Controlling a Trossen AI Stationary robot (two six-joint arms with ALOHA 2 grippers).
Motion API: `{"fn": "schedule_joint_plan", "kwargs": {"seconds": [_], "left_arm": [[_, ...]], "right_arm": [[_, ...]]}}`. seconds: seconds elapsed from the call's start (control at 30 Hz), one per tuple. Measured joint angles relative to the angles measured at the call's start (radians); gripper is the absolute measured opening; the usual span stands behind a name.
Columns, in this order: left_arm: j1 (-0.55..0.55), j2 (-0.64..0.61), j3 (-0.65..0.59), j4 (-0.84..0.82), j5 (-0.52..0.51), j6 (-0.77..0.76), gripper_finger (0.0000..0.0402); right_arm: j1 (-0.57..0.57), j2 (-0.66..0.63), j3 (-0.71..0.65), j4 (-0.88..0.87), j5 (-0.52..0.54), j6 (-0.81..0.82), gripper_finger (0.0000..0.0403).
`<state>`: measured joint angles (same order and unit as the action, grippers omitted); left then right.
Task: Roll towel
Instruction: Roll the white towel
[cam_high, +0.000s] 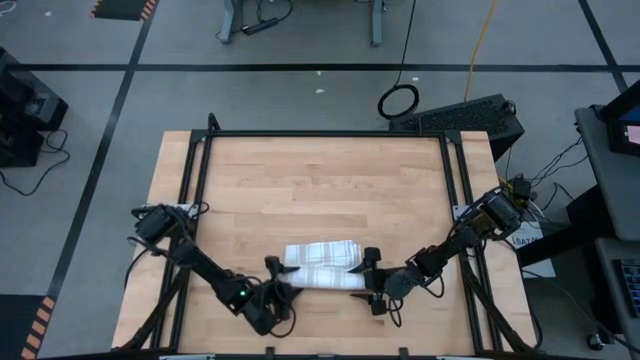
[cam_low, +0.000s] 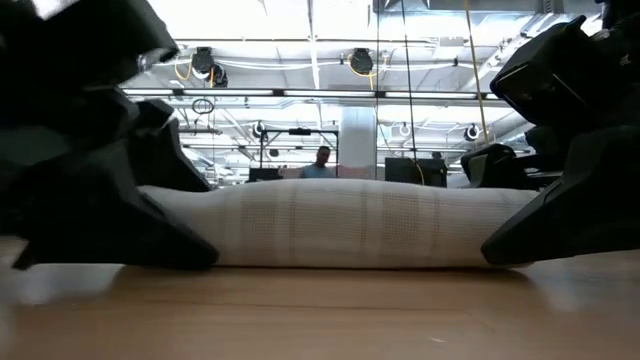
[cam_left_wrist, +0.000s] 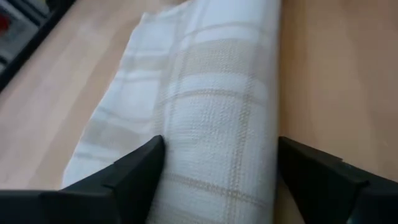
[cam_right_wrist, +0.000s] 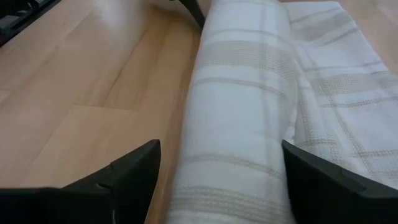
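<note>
The towel (cam_high: 320, 265) is white with faint grey checks and lies near the table's near edge. Its near part is rolled into a roll (cam_low: 340, 225), and a flat part (cam_right_wrist: 348, 81) still lies on the wood on the far side. At the roll's left end is my left gripper (cam_high: 277, 282), open, with one finger on each side of the roll (cam_left_wrist: 217, 112). My right gripper (cam_high: 372, 280) straddles the right end of the roll (cam_right_wrist: 242, 112) in the same way, also open. My left gripper comes at the roll's left end (cam_left_wrist: 186, 186) slanting down from the table's left, along the roll. Its far-side finger (cam_left_wrist: 140, 171) lies against the roll, above the flat layer. Whether the near-side finger (cam_left_wrist: 311, 174) touches, I cannot tell. The roll rests on the table. My right gripper comes slanting down from the table's right, along the roll. Its far-side finger (cam_right_wrist: 311, 174) stands over the flat layer, against the roll's right end (cam_right_wrist: 273, 186). A strip of wood shows between the near-side finger (cam_right_wrist: 134, 171) and the roll.
Black frame rails (cam_high: 320, 133) border the table. Bare wood (cam_high: 320, 190) stretches from the towel toward the far edge. The table's near edge lies just in front of both grippers. A person (cam_low: 322, 160) stands far off in the room.
</note>
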<state>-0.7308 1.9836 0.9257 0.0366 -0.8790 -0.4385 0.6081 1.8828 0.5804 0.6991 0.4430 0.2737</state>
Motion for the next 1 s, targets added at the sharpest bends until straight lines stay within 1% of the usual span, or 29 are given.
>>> {"fn": "schedule_joint_plan", "kwargs": {"seconds": [0.13, 0.3, 0.4, 0.47, 0.53, 0.6, 0.73, 0.83, 0.9, 1.0], "left_arm": [[0.007, -0.001, 0.001, -0.047, 0.006, -0.072, 0.0261], [0.002, -0.001, 0.001, -0.048, 0.015, -0.078, 0.0186], [-0.005, -0.001, 0.001, -0.048, 0.023, -0.079, 0.0153], [-0.006, -0.002, 0.001, -0.048, 0.039, -0.081, 0.0139], [-0.007, -0.002, 0.001, -0.051, 0.042, -0.099, 0.0131], [-0.008, -0.002, 0.001, -0.053, 0.047, -0.105, 0.0129], [-0.008, -0.012, 0.001, -0.067, 0.081, -0.131, 0.0127], [-0.008, -0.034, 0.001, -0.072, 0.125, -0.130, 0.0126], [-0.009, -0.049, 0.000, -0.075, 0.158, -0.125, 0.0126], [-0.009, -0.069, -0.001, -0.083, 0.212, -0.106, 0.0126]], "right_arm": [[0.002, 0.000, 0.000, 0.000, 0.000, 0.003, 0.0300], [0.007, -0.004, -0.001, 0.019, 0.024, -0.006, 0.0300], [0.023, -0.029, -0.002, 0.009, 0.068, -0.065, 0.0300], [0.040, -0.060, -0.002, -0.022, 0.094, -0.116, 0.0305], [0.053, -0.091, -0.002, -0.046, 0.104, -0.150, 0.0314], [0.074, -0.123, -0.002, -0.075, 0.136, -0.177, 0.0324], [0.131, -0.161, -0.002, -0.070, 0.174, -0.242, 0.0341], [0.176, -0.154, -0.002, -0.069, 0.239, -0.245, 0.0343], [0.191, -0.125, -0.002, -0.038, 0.281, -0.240, 0.0343], [0.199, -0.066, -0.002, 0.055, 0.295, -0.253, 0.0340]]}}
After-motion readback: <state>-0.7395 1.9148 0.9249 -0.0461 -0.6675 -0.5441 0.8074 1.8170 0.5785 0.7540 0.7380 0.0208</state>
